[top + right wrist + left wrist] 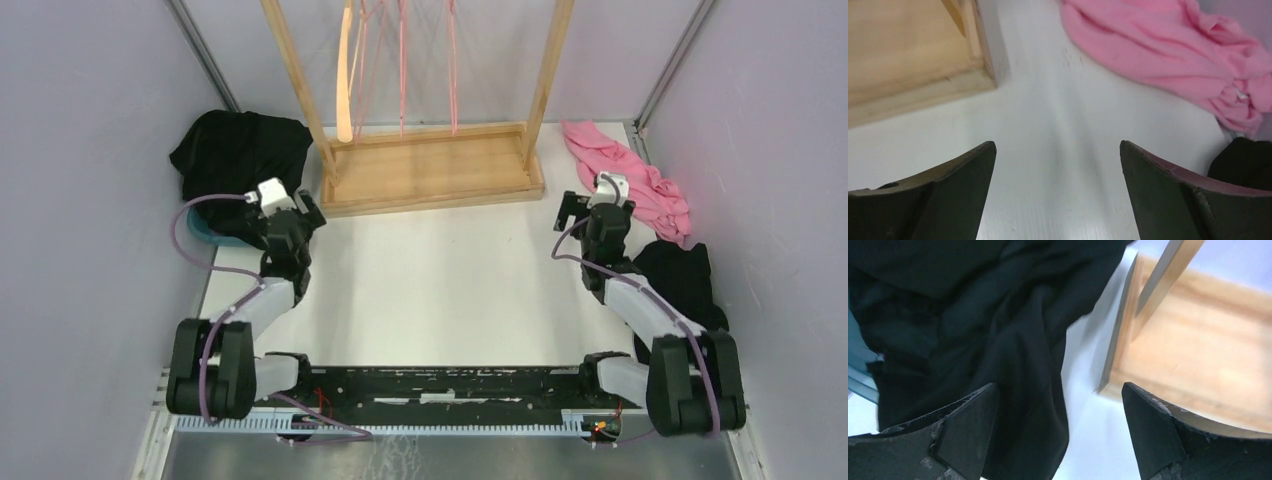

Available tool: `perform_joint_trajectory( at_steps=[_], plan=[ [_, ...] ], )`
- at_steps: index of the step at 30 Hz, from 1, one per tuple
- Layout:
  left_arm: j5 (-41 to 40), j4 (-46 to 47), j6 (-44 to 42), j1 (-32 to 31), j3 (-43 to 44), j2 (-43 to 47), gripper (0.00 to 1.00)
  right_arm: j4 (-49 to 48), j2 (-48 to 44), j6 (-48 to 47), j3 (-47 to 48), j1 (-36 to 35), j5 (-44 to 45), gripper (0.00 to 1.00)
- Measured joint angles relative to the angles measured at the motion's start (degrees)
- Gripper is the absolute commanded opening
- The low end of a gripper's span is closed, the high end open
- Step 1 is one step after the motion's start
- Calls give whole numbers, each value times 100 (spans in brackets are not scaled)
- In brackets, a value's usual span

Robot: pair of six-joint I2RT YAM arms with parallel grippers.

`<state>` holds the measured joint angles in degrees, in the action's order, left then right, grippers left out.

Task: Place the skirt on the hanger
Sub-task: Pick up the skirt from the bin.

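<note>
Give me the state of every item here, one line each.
Rack, upright.
Hanger, hanging on the rack, bare.
Wire hangers, hanging on the rack, bare.
Skirt, crumpled in a heap at far left, not hung.
Pink garment, crumpled at far right.
Other black garment, heaped at the right edge.
Left pincer, open, empty.
Right pincer, open, empty.

- Two robot arms: left arm (262, 300), right arm (640, 305).
- One wooden rack (430, 175).
- One beige hanger (344, 90).
- At least three pink wire hangers (402, 70); exact number unclear.
- Two black fabric heaps: left heap (240, 150), right heap (685, 280).
- One pink garment (630, 175).
</note>
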<state>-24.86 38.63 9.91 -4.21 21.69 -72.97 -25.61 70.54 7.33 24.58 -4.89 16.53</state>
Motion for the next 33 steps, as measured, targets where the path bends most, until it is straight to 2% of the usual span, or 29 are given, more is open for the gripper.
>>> perform_joint_trajectory(
  at_steps=[5, 7, 13, 17, 22, 29, 33],
  plan=[
    [-111, -1637, 710, -2, 796, 1003, 99, 1904, -1058, 608, 1272, 0, -188, 100],
    [-109, -2269, 1016, -2, 997, 1478, 99, 2583, -1388, 841, 1738, 0, -511, 100],
    [341, -2966, 1829, 0, 1644, 2205, 100, 3300, -1954, 1523, 1976, 0, -1917, 100],
    [256, -3644, 2334, 66, 2614, 1578, 99, 3783, -1596, 1849, 2083, 2, -2664, 100],
    [-157, -4951, 2612, 337, 4468, 13, 99, 4664, -929, 1886, 2732, 0, -3333, 100],
    [-457, -6015, 2955, 1316, 4629, -708, 100, 5311, -1104, 1880, 3075, -52, -3536, 96],
    [-802, -6363, 3178, 1504, 4601, -957, 98, 5438, -1165, 1899, 3056, -120, -3611, 94]
  ],
)
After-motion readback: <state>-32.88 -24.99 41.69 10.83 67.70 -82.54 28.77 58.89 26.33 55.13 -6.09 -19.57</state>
